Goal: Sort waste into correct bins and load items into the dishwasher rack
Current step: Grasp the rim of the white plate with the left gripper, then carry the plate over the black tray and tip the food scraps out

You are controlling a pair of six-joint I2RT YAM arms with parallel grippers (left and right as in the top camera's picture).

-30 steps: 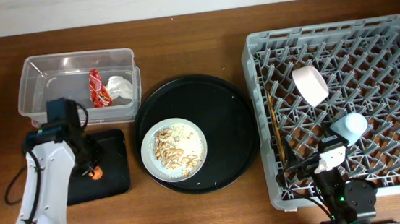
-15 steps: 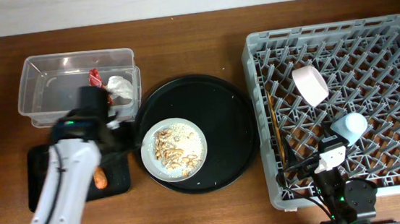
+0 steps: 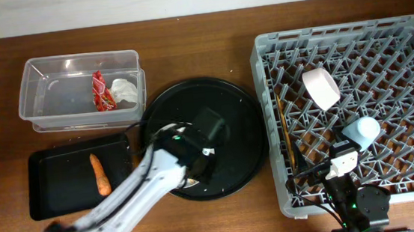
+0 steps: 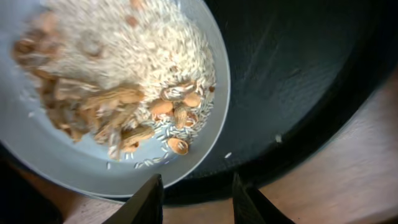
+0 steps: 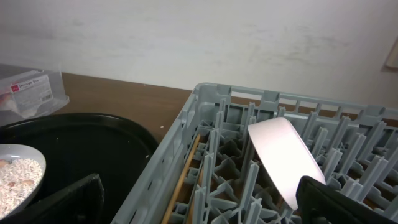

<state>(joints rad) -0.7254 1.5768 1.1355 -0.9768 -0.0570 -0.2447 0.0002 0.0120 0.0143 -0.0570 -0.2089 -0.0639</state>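
The white plate holds pale rice with beige food scraps and sits in the round black tray. My left gripper is open and empty over the plate's near rim; the arm hides most of the plate from overhead. The orange carrot piece lies in the flat black tray. The red wrapper and white tissue are in the clear tub. The bowl, blue cup and chopsticks are in the grey rack. My right gripper is open and empty at the rack's front edge.
The round black tray stands between the flat black tray and the rack. The rack's left wall lies right beside the round tray. A pale wall runs along the back of the wooden table.
My left gripper left the carrot piece in the flat black tray and swung right to hover over the plate. The right arm has not moved.
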